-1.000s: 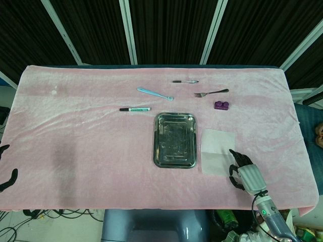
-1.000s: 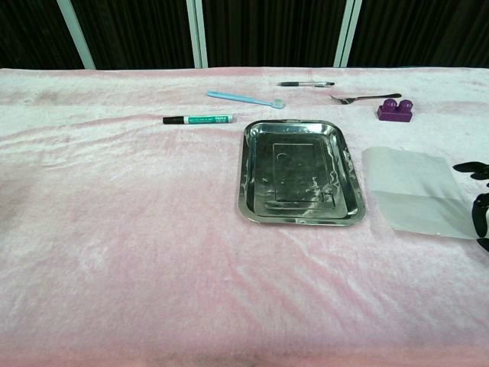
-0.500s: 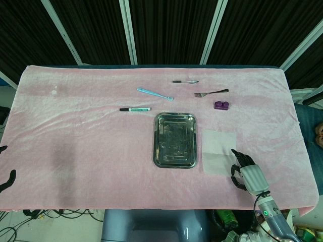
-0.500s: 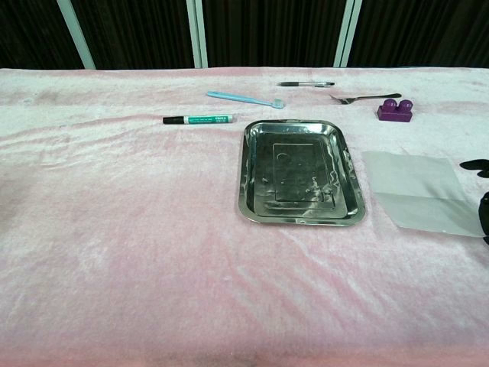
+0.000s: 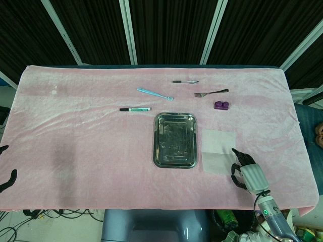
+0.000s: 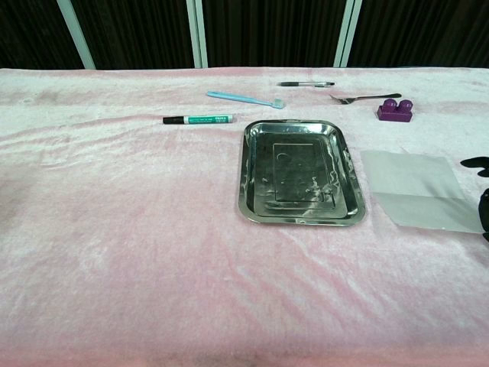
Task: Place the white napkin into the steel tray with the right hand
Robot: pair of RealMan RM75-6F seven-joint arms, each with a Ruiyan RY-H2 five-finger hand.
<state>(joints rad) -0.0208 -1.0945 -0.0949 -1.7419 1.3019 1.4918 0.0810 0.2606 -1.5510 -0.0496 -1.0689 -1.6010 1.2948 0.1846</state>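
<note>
Bright, even overhead light — soft shadows, sharp focus, glare on steel tray (image 6: 299, 172).

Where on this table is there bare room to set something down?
The widest bare cloth runs left of the steel tray, below the marker. The near edge in front of the tray is free too. It is crowded behind the tray and right, by the napkin and right robot hand.

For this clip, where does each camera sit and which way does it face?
Head view: high above the near table edge, looking steeply down on the whole pink cloth; right hand at the white napkin, left hand fingertips at the left border.
Chest view: low at the near edge, looking across the table toward the dark curtains; only the right hand's fingertips show.
Both share the steel tray, napkin, marker, toothbrush, fork, purple block.
</note>
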